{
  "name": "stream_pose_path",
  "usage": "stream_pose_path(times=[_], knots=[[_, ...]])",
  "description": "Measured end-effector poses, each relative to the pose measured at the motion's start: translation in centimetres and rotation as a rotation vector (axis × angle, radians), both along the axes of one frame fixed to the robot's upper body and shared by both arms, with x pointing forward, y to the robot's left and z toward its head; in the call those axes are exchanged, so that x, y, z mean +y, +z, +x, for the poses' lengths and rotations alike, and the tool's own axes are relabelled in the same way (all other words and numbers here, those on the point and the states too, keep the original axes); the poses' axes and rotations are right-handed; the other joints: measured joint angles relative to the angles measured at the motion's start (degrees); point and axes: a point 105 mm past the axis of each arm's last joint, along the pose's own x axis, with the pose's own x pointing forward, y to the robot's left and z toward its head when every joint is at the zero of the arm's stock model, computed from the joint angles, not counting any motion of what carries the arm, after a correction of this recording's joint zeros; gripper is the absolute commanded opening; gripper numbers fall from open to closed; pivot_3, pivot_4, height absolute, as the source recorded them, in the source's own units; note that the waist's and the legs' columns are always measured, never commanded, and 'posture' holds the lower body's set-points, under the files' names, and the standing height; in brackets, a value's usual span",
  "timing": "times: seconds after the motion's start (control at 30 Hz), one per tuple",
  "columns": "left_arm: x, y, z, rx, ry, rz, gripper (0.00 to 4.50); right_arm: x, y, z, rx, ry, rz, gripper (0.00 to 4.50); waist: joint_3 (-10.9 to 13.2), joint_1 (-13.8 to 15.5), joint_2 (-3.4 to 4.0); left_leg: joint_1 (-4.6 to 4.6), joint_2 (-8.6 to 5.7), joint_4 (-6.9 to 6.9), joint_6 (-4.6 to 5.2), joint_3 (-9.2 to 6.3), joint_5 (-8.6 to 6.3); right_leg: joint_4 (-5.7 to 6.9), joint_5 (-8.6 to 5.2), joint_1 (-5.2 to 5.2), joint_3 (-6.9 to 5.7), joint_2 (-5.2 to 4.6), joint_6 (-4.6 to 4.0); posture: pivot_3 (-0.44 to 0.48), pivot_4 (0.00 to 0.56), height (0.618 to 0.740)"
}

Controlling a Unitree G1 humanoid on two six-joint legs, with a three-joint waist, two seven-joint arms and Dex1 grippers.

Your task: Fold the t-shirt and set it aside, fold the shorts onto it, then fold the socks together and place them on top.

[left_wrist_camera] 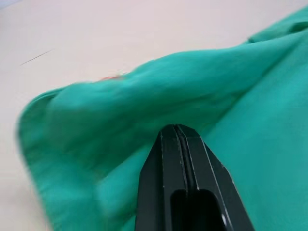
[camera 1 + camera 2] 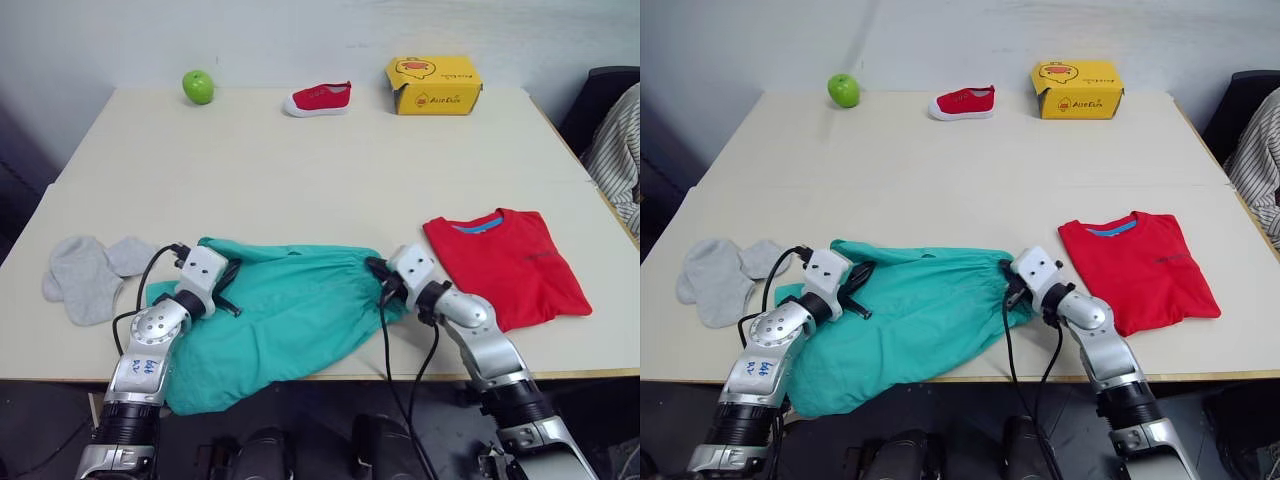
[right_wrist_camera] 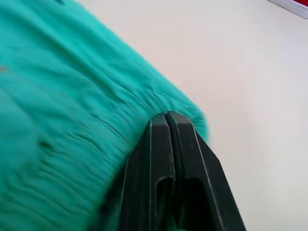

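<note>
The pale table (image 2: 300, 170) carries everything. Across its near edge lie the teal shorts (image 2: 290, 310), spread wide, with one part drooping over the table's front. The left hand (image 2: 228, 270) is clenched on the shorts' left end, the right hand (image 2: 378, 270) clenched on the gathered waistband at their right end; both pairs of fingers press together with cloth at their tips. The folded red t-shirt (image 2: 510, 265) rests just right of the shorts. The grey socks (image 2: 90, 275) lie near the left edge. Far back stand a yellow box (image 2: 433, 85), a red shoe (image 2: 320, 98) and a green apple (image 2: 198, 86).
</note>
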Motion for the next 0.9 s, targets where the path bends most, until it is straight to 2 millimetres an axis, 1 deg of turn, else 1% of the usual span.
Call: stream_pose_path(times=[0.07,0.1,0.13,0.2,0.23,0.27,0.3,0.33,0.43,0.5,0.53,0.57,0.67,0.7,0.77,0.83,0.9], knots=[[0.3,0.6,-0.1,-0.035,0.003,-0.144,0.0,-1.7,0.1,0.0,0.007,-0.067,0.069,0.03,0.02,0.01,-0.02,0.06,0.03,-0.13,0.0,-0.02,-0.08,-0.14,0.0,0.08,-0.02,0.01,0.0,0.0,0.15,0.74],[0.3,1.1,-0.3,-0.059,-0.015,-0.205,0.0,-1.9,0.1,-0.2,0.008,-0.074,0.111,0.03,0.03,-0.12,-0.03,0.06,0.04,-0.18,-0.03,-0.01,-0.08,-0.13,0.0,0.07,-0.02,0.02,0.0,0.0,0.15,0.74],[0.2,1.8,-0.4,-0.078,-0.049,-0.244,0.0,-1.7,0.5,-0.4,-0.002,-0.06,0.151,0.03,0.04,-0.24,-0.02,0.06,0.05,-0.24,-0.06,-0.01,-0.07,-0.13,0.0,0.05,-0.03,0.03,0.0,0.0,0.15,0.74],[-0.6,3.6,-0.8,-0.121,-0.158,-0.265,0.0,-0.3,2.2,-1.2,-0.051,0.031,0.188,0.03,0.07,-0.51,0.03,0.06,0.05,-0.32,-0.14,0.07,-0.03,-0.14,-0.02,-0.02,-0.04,0.09,-0.02,0.0,0.15,0.74],[-1.2,4.4,-1.2,-0.131,-0.233,-0.236,0.0,0.8,3.2,-1.7,-0.084,0.091,0.184,0.03,0.07,-0.66,0.04,0.09,0.08,-0.35,-0.17,0.1,-0.02,-0.16,-0.03,-0.02,-0.05,0.14,-0.04,0.0,0.15,0.74],[-1.5,4.7,-1.4,-0.134,-0.265,-0.22,0.0,1.4,3.5,-2.0,-0.097,0.121,0.18,0.03,0.07,-0.72,0.04,0.12,0.09,-0.37,-0.18,0.11,-0.02,-0.16,-0.04,-0.01,-0.04,0.15,-0.05,0.0,0.15,0.74],[-2.2,4.9,-1.8,-0.128,-0.331,-0.174,0.0,2.5,3.8,-2.5,-0.107,0.172,0.167,0.03,0.06,-0.67,0.05,0.15,0.07,-0.39,-0.18,0.13,-0.02,-0.16,-0.05,0.0,-0.03,0.15,-0.06,0.0,0.15,0.74],[-2.7,4.5,-2.1,-0.11,-0.371,-0.133,0.0,3.3,3.6,-2.8,-0.102,0.199,0.157,0.03,0.06,-0.6,0.05,0.16,0.06,-0.39,-0.18,0.13,-0.02,-0.16,-0.05,0.0,-0.03,0.15,-0.06,0.0,0.15,0.74],[-4.7,2.1,-2.8,-0.039,-0.458,-0.048,0.0,5.8,2.3,-3.5,-0.078,0.25,0.126,0.03,0.07,-0.48,0.05,0.14,0.04,-0.39,-0.16,0.15,-0.03,-0.19,-0.05,0.0,-0.02,0.13,-0.06,0.0,0.15,0.74],[-5.5,0.9,-2.8,-0.014,-0.463,-0.047,0.0,7.1,1.7,-4.1,-0.077,0.284,0.106,0.03,0.07,-0.29,0.04,0.11,0.03,-0.38,-0.14,0.11,-0.03,-0.21,-0.05,0.0,-0.03,0.1,-0.06,0.0,0.15,0.74],[-5.5,0.3,-2.6,0.002,-0.448,-0.035,0.0,7.4,1.3,-4.3,-0.077,0.294,0.089,0.03,0.07,-0.27,0.03,0.1,0.03,-0.38,-0.13,0.11,-0.04,-0.21,-0.05,0.0,-0.03,0.09,-0.06,0.0,0.15,0.74],[-5.1,-0.4,-2.3,0.022,-0.422,-0.02,0.0,7.2,0.9,-4.5,-0.073,0.286,0.077,0.03,0.07,-0.25,0.03,0.1,0.01,-0.38,-0.12,0.1,-0.05,-0.22,-0.05,0.0,-0.03,0.08,-0.06,0.0,0.15,0.74],[-4.4,-0.5,-1.6,0.015,-0.377,0.017,0.0,5.3,-0.6,-4.3,-0.042,0.226,0.032,0.03,0.07,-0.31,0.03,0.18,0.02,-0.38,-0.08,0.09,-0.07,-0.23,-0.05,0.07,-0.03,0.07,-0.05,0.0,0.15,0.74],[-4.1,-0.5,-1.4,0.013,-0.364,0.024,0.0,4.7,-0.5,-4.2,-0.048,0.203,0.033,0.03,0.06,-0.33,0.04,0.21,0.03,-0.38,-0.08,0.09,-0.08,-0.23,-0.05,0.09,-0.03,0.06,-0.05,0.0,0.15,0.74],[-3.8,-0.4,-1.2,0.005,-0.356,0.021,0.0,2.5,0.1,-3.8,-0.049,0.136,0.09,0.03,0.06,-0.31,0.05,0.24,0.04,-0.39,-0.07,0.07,-0.08,-0.27,-0.05,0.1,-0.03,0.05,-0.06,0.0,0.15,0.74],[-3.9,-0.3,-1.4,-0.005,-0.39,0.0,0.0,0.3,1.2,-4.1,-0.033,0.093,0.203,0.39,0.06,-0.23,0.06,0.22,0.06,-0.39,-0.08,0.05,-0.1,-0.26,-0.05,0.09,-0.04,0.05,-0.06,0.0,0.15,0.74],[-4.5,-0.2,-2.0,-0.01,-0.462,-0.041,0.0,-1.3,2.8,-5.0,-0.007,0.08,0.348,0.96,0.07,-0.25,0.06,0.16,0.1,-0.4,-0.08,0.01,-0.12,-0.25,-0.05,0.1,-0.04,0.07,-0.06,0.0,0.15,0.74]])
